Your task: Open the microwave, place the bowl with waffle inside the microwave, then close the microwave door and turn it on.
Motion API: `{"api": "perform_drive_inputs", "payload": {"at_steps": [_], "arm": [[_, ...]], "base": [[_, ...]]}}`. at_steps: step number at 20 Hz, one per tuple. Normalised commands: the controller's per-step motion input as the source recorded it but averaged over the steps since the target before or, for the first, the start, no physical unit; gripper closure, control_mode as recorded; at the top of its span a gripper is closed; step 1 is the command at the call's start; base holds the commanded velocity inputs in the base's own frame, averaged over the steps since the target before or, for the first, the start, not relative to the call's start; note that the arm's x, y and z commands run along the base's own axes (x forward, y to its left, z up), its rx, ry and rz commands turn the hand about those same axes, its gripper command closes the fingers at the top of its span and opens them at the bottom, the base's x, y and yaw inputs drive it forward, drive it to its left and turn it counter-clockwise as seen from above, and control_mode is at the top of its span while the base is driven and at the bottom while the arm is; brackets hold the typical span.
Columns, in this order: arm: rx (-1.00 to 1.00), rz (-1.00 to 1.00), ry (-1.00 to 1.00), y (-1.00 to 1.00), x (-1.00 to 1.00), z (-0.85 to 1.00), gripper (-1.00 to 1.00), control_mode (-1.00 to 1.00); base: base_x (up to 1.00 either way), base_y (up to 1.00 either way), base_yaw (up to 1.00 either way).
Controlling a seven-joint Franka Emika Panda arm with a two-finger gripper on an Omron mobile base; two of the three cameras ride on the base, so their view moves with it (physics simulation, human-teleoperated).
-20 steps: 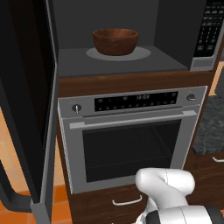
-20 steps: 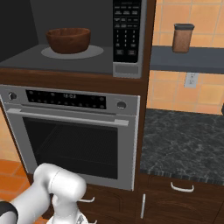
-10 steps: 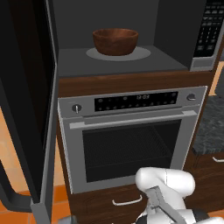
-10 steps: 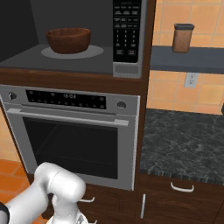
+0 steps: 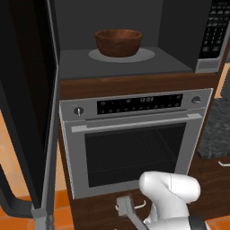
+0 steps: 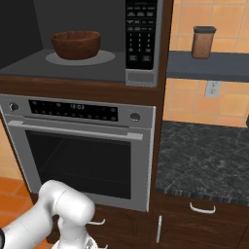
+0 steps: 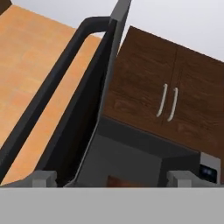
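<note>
Bowl (image 5: 118, 42) sits on the round turntable (image 5: 148, 55) inside the microwave (image 6: 144, 44), whose door (image 5: 27, 108) stands swung wide at left, above the steel oven (image 5: 134, 143). Low before the oven, the gripper (image 7: 111, 177) holds nothing, jaws spread wide.

The bowl (image 5: 118, 42) sits centred on the round grey turntable (image 5: 146, 55) on the microwave (image 5: 134, 67) floor, while a brown jar (image 6: 203, 42) stands on the grey shelf (image 6: 214, 67) above the dark counter (image 6: 204, 160).
</note>
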Motion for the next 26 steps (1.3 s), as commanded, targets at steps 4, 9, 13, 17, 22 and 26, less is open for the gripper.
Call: {"api": "perform_drive_inputs", "payload": {"at_steps": [4, 9, 13, 17, 22, 26], "arm": [[0.0, -0.13, 0.05, 0.01, -0.37, 0.0, -1.0, -1.0], [0.0, -0.11, 0.06, 0.37, -0.51, 0.0, -1.0, -1.0], [-0.01, -0.12, 0.01, 0.45, -0.78, 0.15, -1.0, -1.0], [-0.09, -0.12, 0.08, 0.57, -0.03, 0.17, -1.0, -1.0], [-0.04, -0.01, 0.15, 0.28, 0.29, 0.04, -1.0, -1.0], [0.01, -0.03, 0.12, -0.01, 0.09, 0.0, -1.0, -1.0]], "base": [[0.0, 0.0, 0.0], [0.0, 0.0, 0.0], [0.0, 0.0, 0.0], [0.0, 0.0, 0.0], [0.0, 0.0, 0.0], [0.0, 0.0, 0.0]]}}
